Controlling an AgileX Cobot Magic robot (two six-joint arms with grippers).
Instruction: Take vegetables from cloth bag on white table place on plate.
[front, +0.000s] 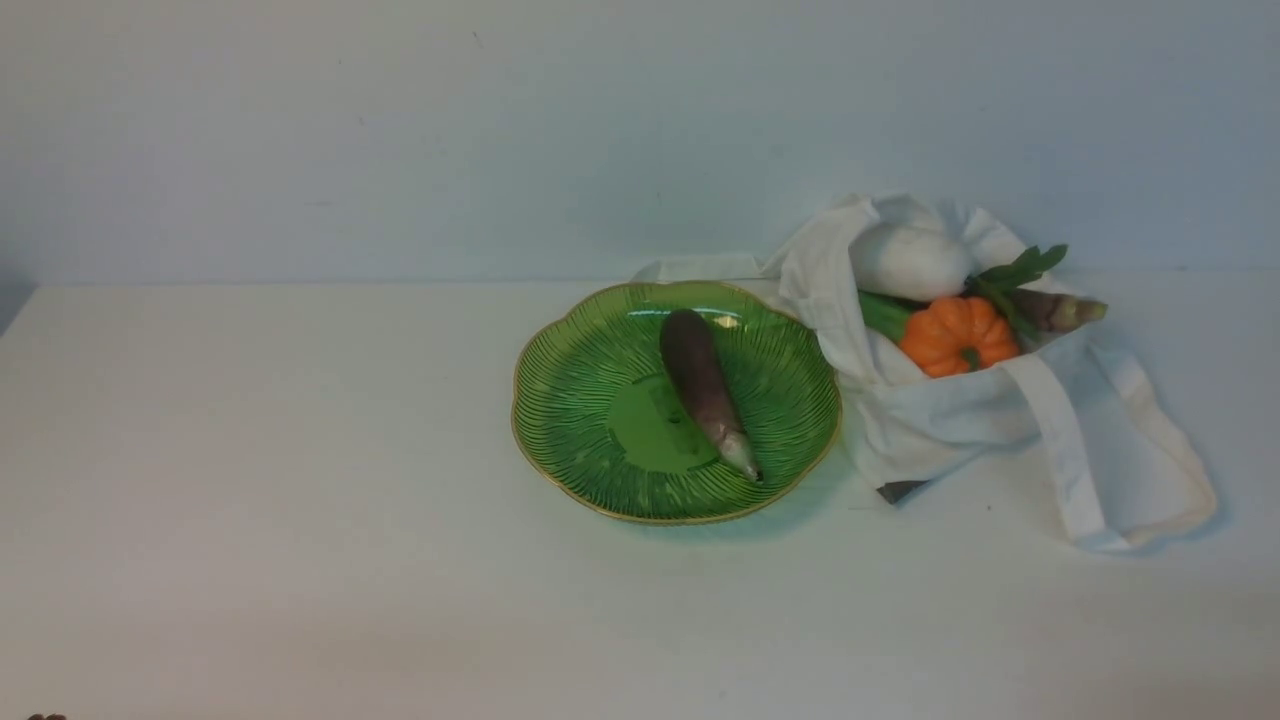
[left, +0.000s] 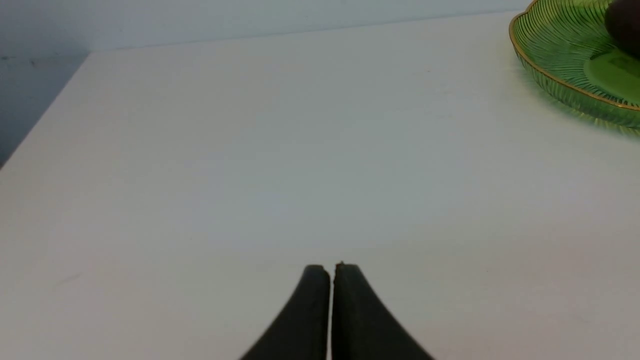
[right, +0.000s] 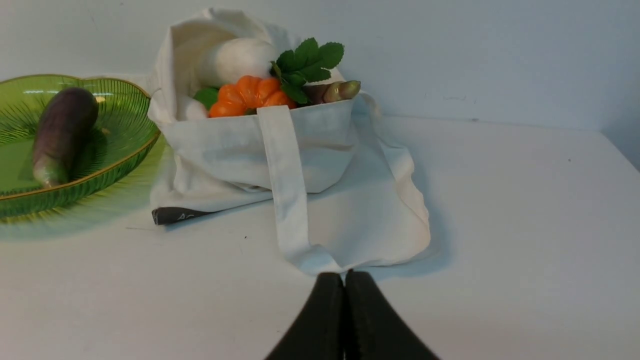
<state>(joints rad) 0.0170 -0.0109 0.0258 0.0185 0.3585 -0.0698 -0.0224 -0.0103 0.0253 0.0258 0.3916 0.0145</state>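
Note:
One dark purple eggplant (front: 702, 385) lies on the green glass plate (front: 570, 400) at the table's middle. The white cloth bag (front: 950, 415) lies just right of the plate, touching it. In its mouth sit an orange pumpkin (front: 958, 335), a white round vegetable (front: 908, 260), green leaves (front: 1020, 270) and a second eggplant's tip (front: 1065, 312). My left gripper (left: 332, 267) is shut and empty over bare table, left of the plate (left: 555, 75). My right gripper (right: 344, 275) is shut and empty, just short of the bag's strap (right: 287, 185). Neither gripper shows in the front view.
The white table (front: 300, 500) ends at a pale wall (front: 400, 130) behind the bag and plate. The bag's straps (front: 1120, 470) spread over the table to the bag's right. The table's left edge (left: 42, 117) shows in the left wrist view.

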